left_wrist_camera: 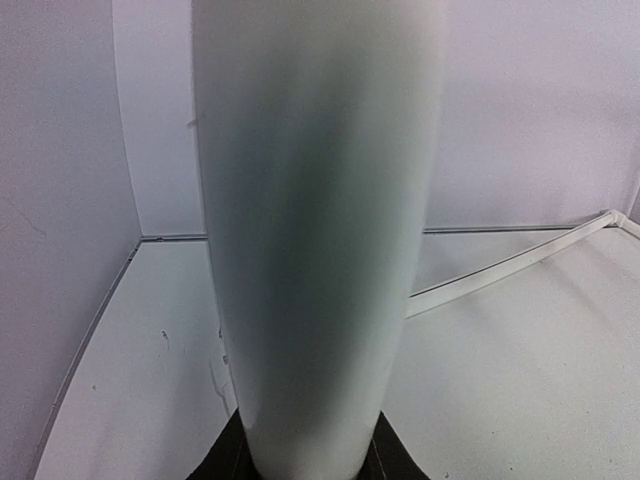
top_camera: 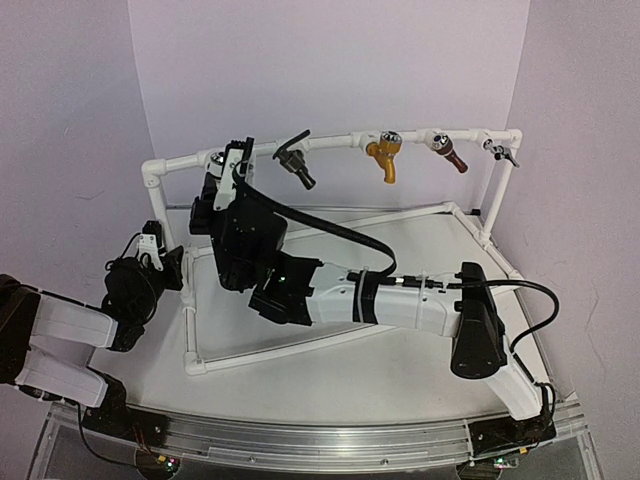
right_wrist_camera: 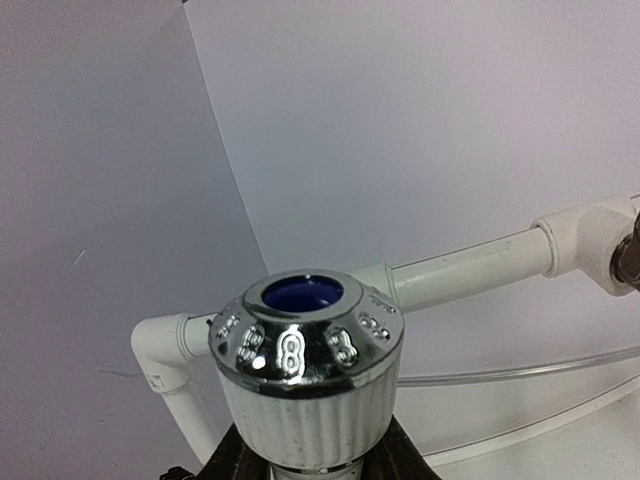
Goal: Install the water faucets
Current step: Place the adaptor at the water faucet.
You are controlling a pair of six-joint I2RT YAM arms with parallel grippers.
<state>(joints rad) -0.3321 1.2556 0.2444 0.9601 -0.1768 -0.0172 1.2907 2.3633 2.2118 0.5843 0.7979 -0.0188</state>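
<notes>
**A:** Where is the right gripper (top_camera: pixel 230 166) sitting?

**B:** It is reaching across to the left end of the pipe frame (top_camera: pixel 197 362), up at the top bar (top_camera: pixel 330 141). Its fingers (right_wrist_camera: pixel 228 465) are closing snugly on both sides of the white faucet (right_wrist_camera: pixel 305 375) and gripping it just below its ribbed knob.

**A:** And how is the faucet lying?

**B:** Its chrome cap with the blue centre is facing the wrist camera. The body is sitting right against a fitting on the bar, just beside the left elbow. I cannot tell whether it is threaded in.

**A:** What is the left gripper (top_camera: pixel 160 250) doing?

**B:** It is clamping the frame's left corner post (left_wrist_camera: pixel 315 230). The white pipe is standing upright between the dark fingers (left_wrist_camera: pixel 222 462) and filling most of that wrist view, so the jaws are closed on the pipe and only as wide as it is.

**A:** And the black faucet (top_camera: pixel 296 163)?

**B:** It is hanging from the top bar just right of the white one, with its thin lever angling up and to the right. Further along the bar, the gold tap (top_camera: pixel 385 160), the brown tap (top_camera: pixel 448 152) and the small grey tap (top_camera: pixel 503 152) are hanging in a row. The frame is resting on the white table (top_camera: pixel 400 385)
</notes>
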